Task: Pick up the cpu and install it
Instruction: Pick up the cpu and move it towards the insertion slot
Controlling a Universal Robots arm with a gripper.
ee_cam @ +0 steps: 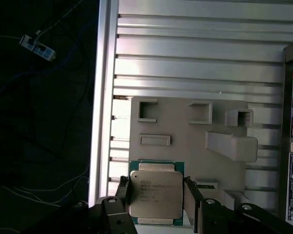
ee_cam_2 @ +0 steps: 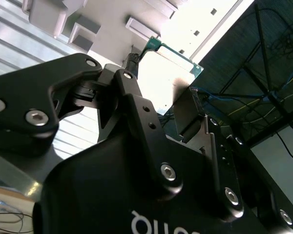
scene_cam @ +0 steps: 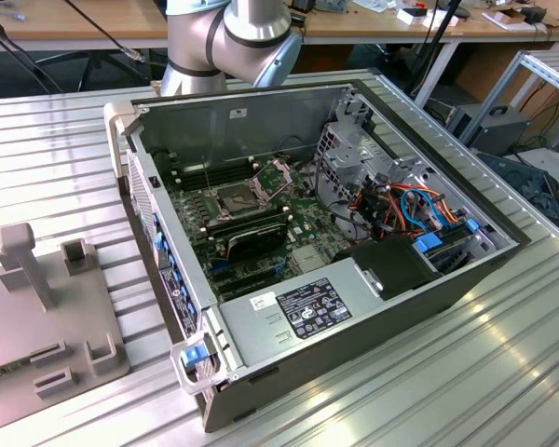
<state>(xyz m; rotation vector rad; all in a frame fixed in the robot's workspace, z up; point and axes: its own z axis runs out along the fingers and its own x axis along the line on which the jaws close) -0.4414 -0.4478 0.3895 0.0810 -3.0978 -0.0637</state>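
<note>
While the computer case (scene_cam: 252,121) is sitting beside the holder plate (scene_cam: 37,307) in the exterior view, the gripper (ee_cam: 155,187) is pinching the light, likely fragile cpu (ee_cam: 155,195) over that plate in the first wrist view, fingers (ee_cam_2: 189,112) clamping its edges in the second wrist view.

Bench: ribbed aluminium slats (scene_cam: 429,372), silver, spanning the exterior view.
Desk: wooden top (scene_cam: 74,28) behind the bench.
Rack: grey metal frame (scene_cam: 550,74) at the exterior view's right.
Floor: dark (ee_cam: 39,146) beside the bench edge, with loose cables (ee_cam: 49,187) and a white power strip (ee_cam: 36,47).
Light: pale glare on the bench slats.
</note>
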